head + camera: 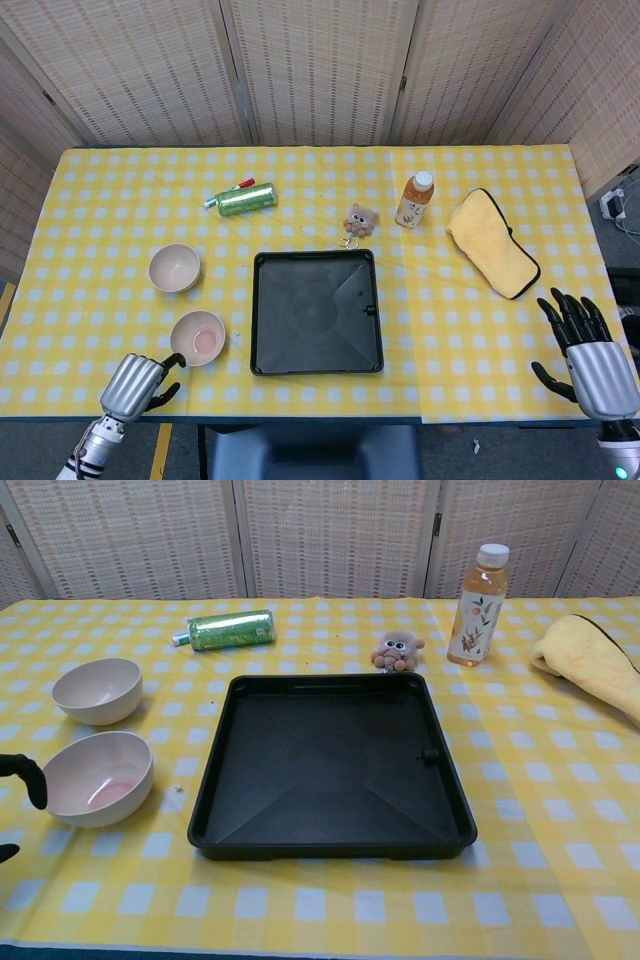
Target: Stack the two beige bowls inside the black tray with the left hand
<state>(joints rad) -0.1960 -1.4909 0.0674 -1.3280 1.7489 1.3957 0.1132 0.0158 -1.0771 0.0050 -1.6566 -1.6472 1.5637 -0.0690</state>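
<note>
- Fingers (172, 362) of the left hand (135, 385) curl toward the near beige bowl (198, 337) at the front-left edge of the worktop (100, 200); they hold nothing, with one dark fingertip just beside the bowl's rim, and whether it touches cannot be told.
- Its placement beside that bowl looks like a readying to grasp, since the task gives both bowls to this hand and this bowl is the closer one.
- Right hand (590, 355) rests at the front-right corner with its fingers spread and empty, well apart from everything, probably parked because it has no share in the job.
- Both beige bowls stand upright on the worktop left of the black tray (316, 312): the near one holds a faint pink patch at its bottom, which may be residue or a tint, and the far beige bowl (174, 267) looks empty.
- Neither bowl is in the tray and they are not stacked, so the task appears not yet started.
- Square and shallow, the tray sits at the worktop's centre with nothing inside.
- Behind it lie a green can (246, 198) on its side, a small plush toy (360, 218), an upright drink bottle (415, 199) and a yellow cloth (492, 243).
</note>
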